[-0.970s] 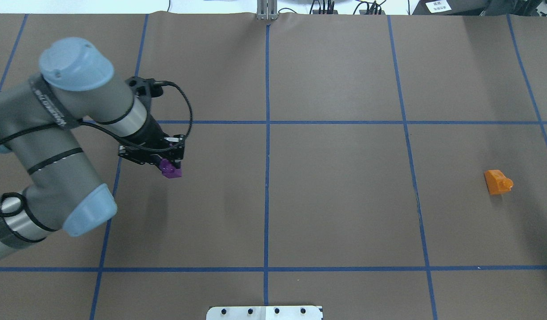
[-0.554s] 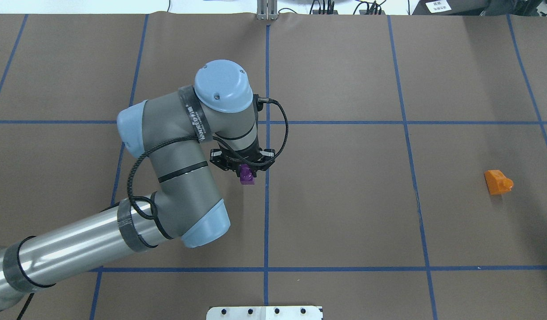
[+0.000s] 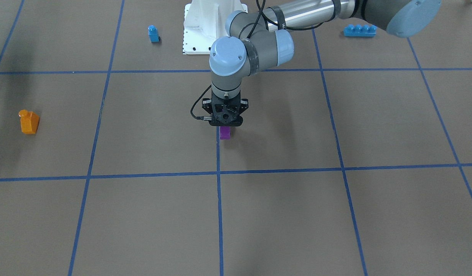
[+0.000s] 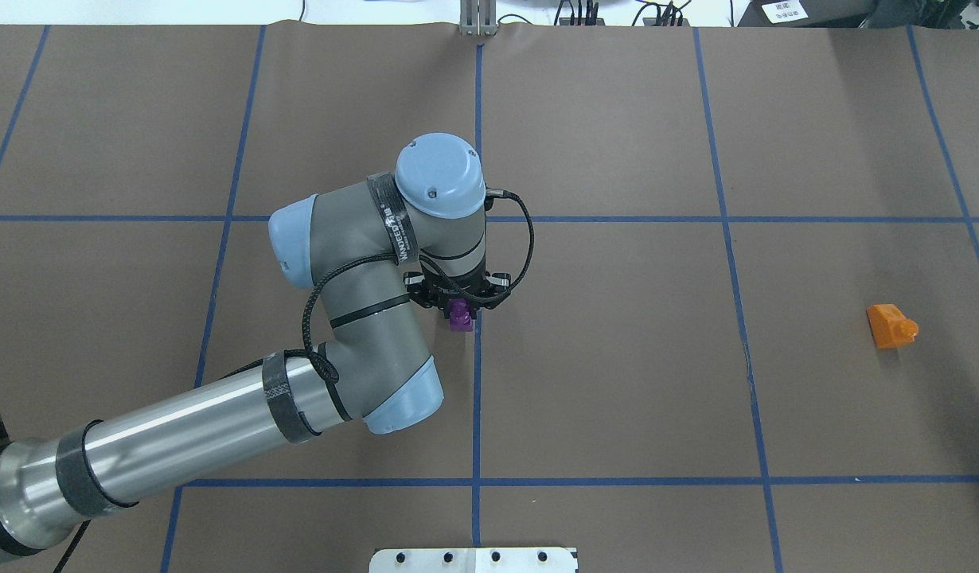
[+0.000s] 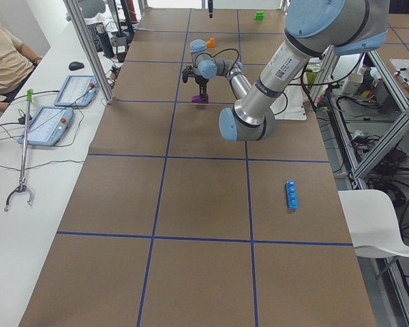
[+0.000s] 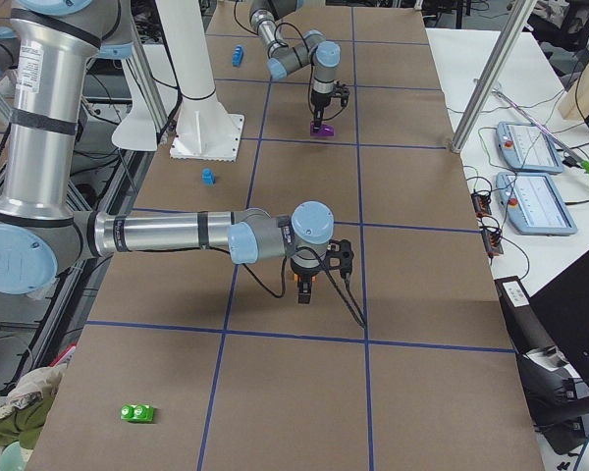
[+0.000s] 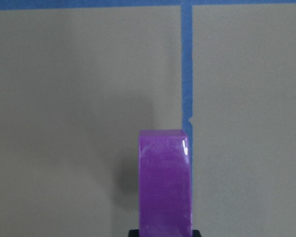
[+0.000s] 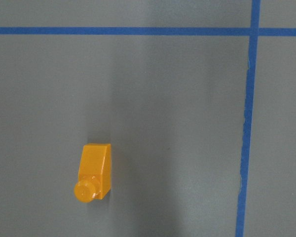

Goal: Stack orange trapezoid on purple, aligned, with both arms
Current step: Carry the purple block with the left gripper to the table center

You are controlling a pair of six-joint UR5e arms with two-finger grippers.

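The purple block (image 4: 461,317) is held in my left gripper (image 4: 460,311), which is shut on it and points straight down at the table's centre line. It also shows in the front view (image 3: 225,133) and the left wrist view (image 7: 165,182). It hangs low; I cannot tell whether it touches the paper. The orange trapezoid (image 4: 891,325) lies alone on its side at the table's right, also in the front view (image 3: 28,122) and far below in the right wrist view (image 8: 93,173). My right gripper (image 6: 303,294) shows only in the exterior left and right views, in line with the orange block; I cannot tell whether it is open or shut.
A small blue single-stud block (image 3: 153,33) and a long blue four-stud brick (image 3: 359,30) lie beside the white base plate (image 3: 205,27). A green block (image 6: 137,413) lies at the table's right end. Blue tape lines grid the brown paper. An operator (image 5: 3,61) sits beside the table.
My left arm has swung from the table's left part to the centre line, with the purple block still in its gripper. The orange trapezoid has not moved.
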